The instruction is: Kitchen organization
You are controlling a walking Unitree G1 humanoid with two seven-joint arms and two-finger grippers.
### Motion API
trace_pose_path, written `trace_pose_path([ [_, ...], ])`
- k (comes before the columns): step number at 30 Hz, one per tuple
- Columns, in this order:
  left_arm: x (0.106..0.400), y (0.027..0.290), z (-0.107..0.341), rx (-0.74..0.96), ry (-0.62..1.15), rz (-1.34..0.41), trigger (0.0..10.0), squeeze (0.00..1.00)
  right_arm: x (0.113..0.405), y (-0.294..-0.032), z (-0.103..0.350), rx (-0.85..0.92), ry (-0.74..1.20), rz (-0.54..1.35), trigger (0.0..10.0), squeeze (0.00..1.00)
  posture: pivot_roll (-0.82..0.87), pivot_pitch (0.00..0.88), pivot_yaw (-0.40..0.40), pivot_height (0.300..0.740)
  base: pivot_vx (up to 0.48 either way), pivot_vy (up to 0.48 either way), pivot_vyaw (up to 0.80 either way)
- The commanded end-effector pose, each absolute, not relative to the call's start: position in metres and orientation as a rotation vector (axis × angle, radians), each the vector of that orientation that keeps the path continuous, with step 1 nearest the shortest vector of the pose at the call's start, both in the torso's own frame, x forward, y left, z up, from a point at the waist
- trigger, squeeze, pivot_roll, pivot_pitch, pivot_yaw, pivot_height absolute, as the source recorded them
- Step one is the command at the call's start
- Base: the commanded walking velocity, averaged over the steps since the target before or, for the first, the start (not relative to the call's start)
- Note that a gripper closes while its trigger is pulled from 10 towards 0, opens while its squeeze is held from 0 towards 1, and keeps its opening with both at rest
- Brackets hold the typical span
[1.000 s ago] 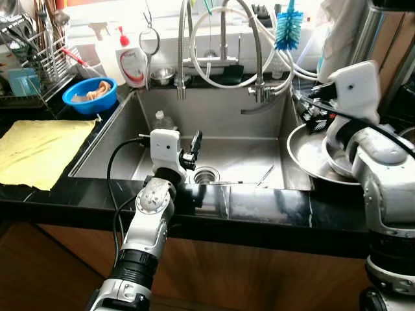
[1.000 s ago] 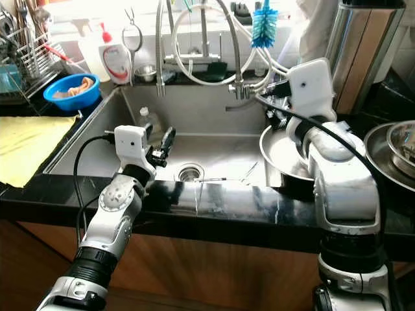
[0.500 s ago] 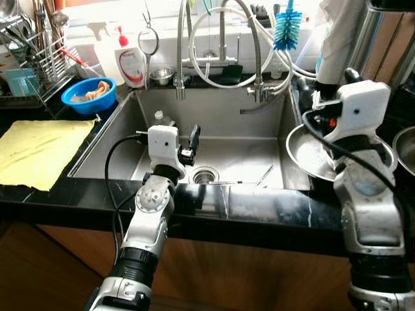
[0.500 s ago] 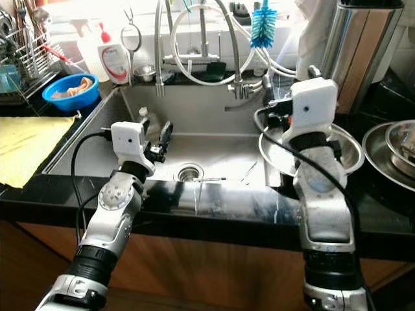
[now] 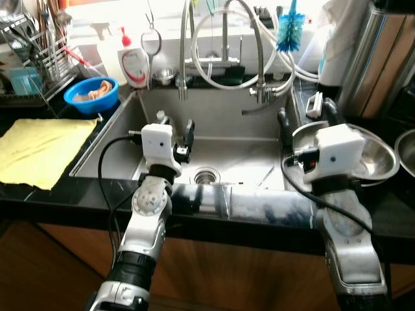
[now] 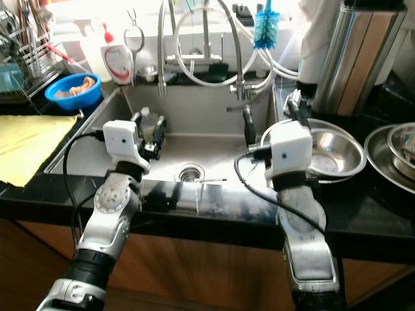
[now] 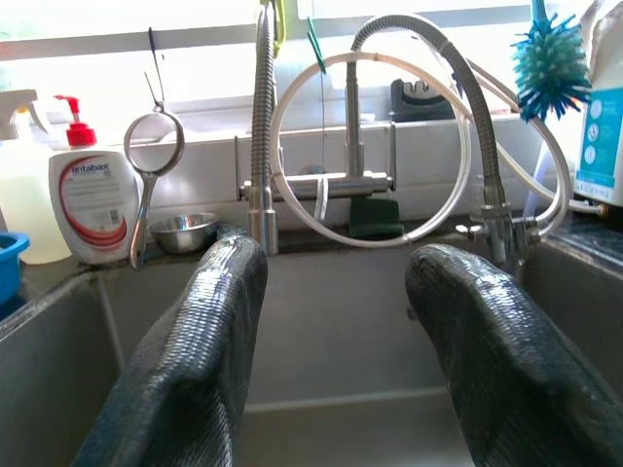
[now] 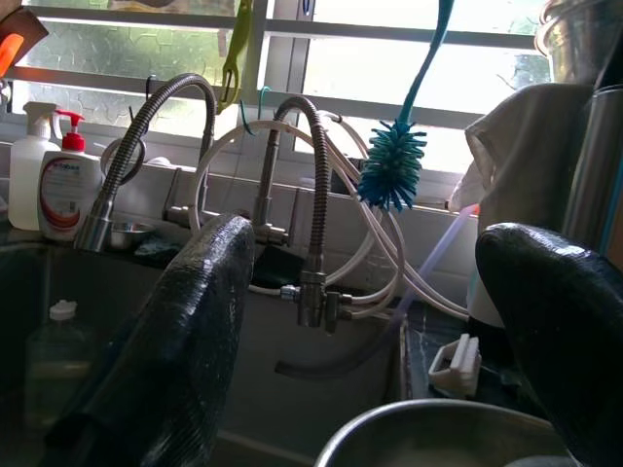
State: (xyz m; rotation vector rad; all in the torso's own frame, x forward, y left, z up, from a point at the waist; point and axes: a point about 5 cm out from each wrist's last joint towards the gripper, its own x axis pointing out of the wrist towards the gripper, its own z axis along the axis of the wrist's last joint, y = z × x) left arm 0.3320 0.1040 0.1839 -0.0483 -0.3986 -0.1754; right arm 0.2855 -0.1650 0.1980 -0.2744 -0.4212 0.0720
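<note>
On the far left of the black counter [image 5: 45, 197] I see a yellow cloth [image 5: 40, 149] lying flat, with a dish rack [image 5: 35, 61] behind it; just right of the rack sits a blue bowl [image 5: 91, 94], and a soap bottle [image 5: 133, 63] with a red pump stands at the sink's back corner beside a hanging strainer [image 5: 150, 42]; my left tool [image 5: 179, 133] hovers over the left part of the steel sink [image 5: 227, 139], its two black fingers [image 7: 185, 360] spread apart and holding nothing, pointed toward the faucet [image 5: 224, 48]; a small clear bottle [image 6: 145, 119] stands in the sink just behind that tool; the drain [image 5: 206, 175] sits in the middle of the basin with a thin utensil [image 5: 266, 174] lying to its right; a blue bottle brush [image 5: 289, 34] hangs above the sink's right end; my right tool [image 5: 305, 116] is at the sink's right edge, fingers [image 8: 195, 331] spread wide with nothing between them, pointing level over a steel bowl [image 5: 376, 155] resting on the counter; another steel bowl [image 6: 395, 152] sits further right, and a tall steel canister [image 6: 347, 55] stands behind
</note>
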Motion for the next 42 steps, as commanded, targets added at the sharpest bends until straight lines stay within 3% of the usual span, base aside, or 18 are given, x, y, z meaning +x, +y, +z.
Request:
trace_pose_path([
  [1,0.329,0.11,0.189,-0.04,-0.433,-0.152,10.0,0.0,0.281,-0.158,0.205,-0.272,-0.467,0.087,10.0,0.0,-0.23,0.0,0.092,0.74,0.0,0.0,0.0],
  [42,0.331,0.114,0.194,-0.045,-0.436,-0.125,10.0,0.0,0.295,-0.15,0.208,-0.285,-0.442,0.096,10.0,0.0,-0.21,0.0,0.08,0.74,0.0,0.0,0.0],
])
